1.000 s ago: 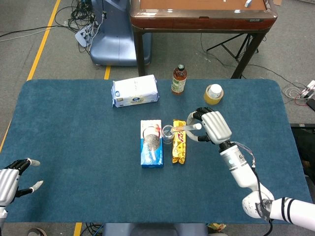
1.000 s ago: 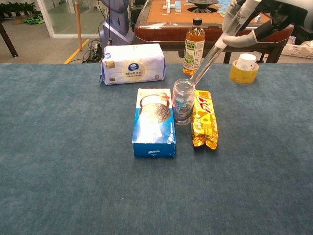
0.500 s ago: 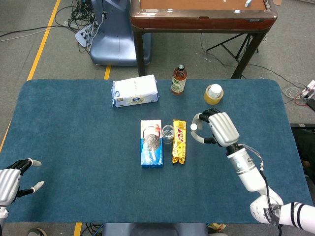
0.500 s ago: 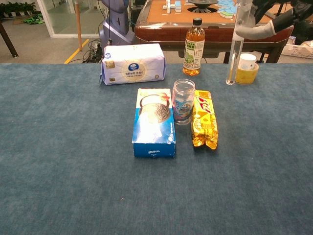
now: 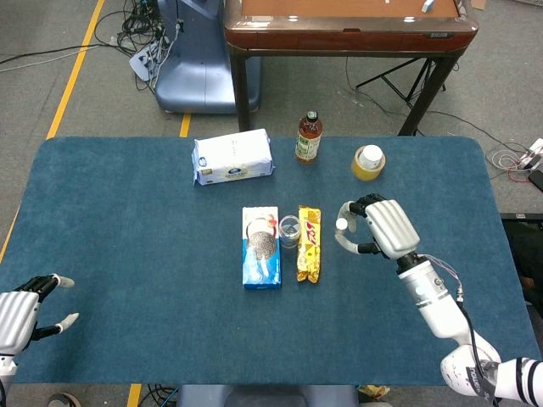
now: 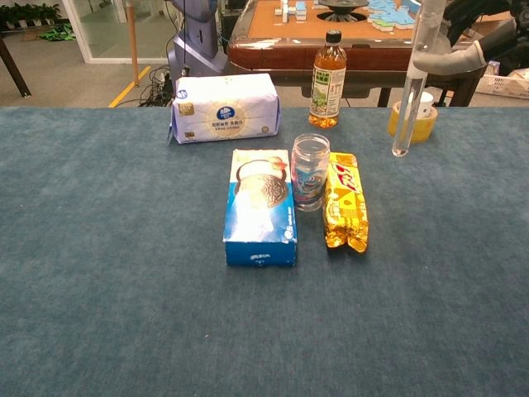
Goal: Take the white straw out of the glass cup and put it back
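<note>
- Blue felt covers my table (image 5: 127, 254); a white wipes pack (image 6: 225, 107) lies at the back, its writing too small for me to read.
- A blue cookie box (image 6: 261, 207) touches the glass cup's left side; a yellow snack bar (image 6: 345, 201) touches its right.
- A tea bottle (image 6: 329, 68) and tape roll (image 6: 414, 120) stand behind.
- My right hand (image 5: 380, 227) pinches the white straw (image 6: 412, 83) upright, well right of the glass cup (image 6: 310, 172); the straw looks translucent.
- My left hand (image 5: 21, 309) is spread, holding nothing.
</note>
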Tool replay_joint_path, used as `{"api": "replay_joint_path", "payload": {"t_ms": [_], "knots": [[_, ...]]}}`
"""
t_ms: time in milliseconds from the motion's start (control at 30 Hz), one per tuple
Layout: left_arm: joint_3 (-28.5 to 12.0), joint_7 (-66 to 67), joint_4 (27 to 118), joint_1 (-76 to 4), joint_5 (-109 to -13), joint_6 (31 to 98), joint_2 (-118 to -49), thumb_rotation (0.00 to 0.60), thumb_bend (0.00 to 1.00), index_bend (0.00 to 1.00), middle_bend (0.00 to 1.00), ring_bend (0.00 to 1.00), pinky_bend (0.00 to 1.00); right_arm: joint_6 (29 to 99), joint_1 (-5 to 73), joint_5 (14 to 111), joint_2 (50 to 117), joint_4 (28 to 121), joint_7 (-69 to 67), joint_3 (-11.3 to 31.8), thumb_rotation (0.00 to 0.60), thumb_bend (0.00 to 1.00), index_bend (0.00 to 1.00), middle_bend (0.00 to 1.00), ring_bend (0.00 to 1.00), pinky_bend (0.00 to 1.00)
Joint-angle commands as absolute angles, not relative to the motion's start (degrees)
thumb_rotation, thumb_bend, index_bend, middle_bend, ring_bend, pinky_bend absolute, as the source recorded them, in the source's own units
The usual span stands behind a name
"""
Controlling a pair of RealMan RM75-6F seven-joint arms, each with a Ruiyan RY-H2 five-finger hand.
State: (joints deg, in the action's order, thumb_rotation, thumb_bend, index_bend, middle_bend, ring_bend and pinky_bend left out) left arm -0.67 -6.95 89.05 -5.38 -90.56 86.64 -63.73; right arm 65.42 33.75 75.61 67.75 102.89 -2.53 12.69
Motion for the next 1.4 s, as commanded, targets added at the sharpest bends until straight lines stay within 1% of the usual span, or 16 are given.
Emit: {"api": "replay_joint_path", "payload": {"t_ms": [33,133,233,500,567,667,833,967,1100,1300,1400], "knots": [[-0.7,-6.9,89.0,-5.4,-90.5,86.6,-63.7,0.6,0.16,0.4,0.41,0.35,0.52,65.8,33.1,78.7,68.2,101.9,-8.9,12.3,0.6,0.48,0.73,0.67,0.46,0.38],[-0.6,-6.9,89.1,-5.5,-90.5,86.5,-63.7,0.6,0.16,0.4,0.41,0.35,0.52,66.0,32.7,80.2,67.9,101.2,-11.8,12.0,0.6,0.48,0.73,0.67,0.46,0.4],[-0.6,-6.8,89.1,-5.5,-90.5,86.5,-63.7,0.6,0.16,0.4,0.41,0.35,0.52,66.1,32.4,80.6,67.2,100.9,-10.9,11.6,0.6,0.48,0.73,0.67,0.46,0.4],[-0.4,-6.6,89.3,-5.5,-90.6,86.2,-63.7,0.6,0.16,0.4,0.41,0.35,0.52,63.9,32.0,76.6,62.3,104.7,0.0,10.8,0.6,0.48,0.73,0.69,0.49,0.4],[-0.4,-6.4,89.4,-5.6,-90.6,86.2,-63.7,0.6,0.16,0.4,0.41,0.35,0.52,64.3,31.7,76.0,62.0,105.6,1.1,10.9,0.6,0.48,0.73,0.69,0.49,0.4],[-0.3,-6.1,89.5,-5.7,-90.7,86.0,-63.8,0.6,0.16,0.4,0.41,0.35,0.52,64.5,31.4,76.3,62.3,106.4,-1.7,11.2,0.6,0.48,0.73,0.69,0.49,0.4],[-0.3,-6.0,89.5,-5.7,-90.6,85.9,-63.9,0.6,0.16,0.4,0.41,0.35,0.52,65.2,30.9,79.7,63.2,105.2,-11.7,11.7,0.6,0.48,0.73,0.69,0.49,0.4],[-0.3,-6.3,89.5,-5.7,-90.5,85.9,-63.8,0.6,0.16,0.4,0.41,0.35,0.52,65.2,30.8,81.3,63.1,103.8,-13.7,11.3,0.6,0.48,0.73,0.69,0.49,0.4],[-0.3,-6.2,89.5,-5.7,-90.6,86.0,-63.8,0.6,0.16,0.4,0.41,0.35,0.52,64.2,30.9,80.6,62.6,103.2,-10.1,10.7,0.6,0.48,0.73,0.7,0.5,0.4],[-0.3,-6.0,89.6,-5.7,-90.6,86.1,-63.8,0.6,0.16,0.4,0.41,0.35,0.52,60.7,31.9,74.5,61.1,105.1,2.2,9.9,0.6,0.5,0.73,0.7,0.5,0.4],[-0.3,-6.1,89.6,-5.7,-90.6,86.1,-63.8,0.6,0.16,0.4,0.41,0.35,0.52,60.7,32.1,73.5,61.8,105.9,2.6,10.2,0.6,0.5,0.73,0.7,0.5,0.4]]}}
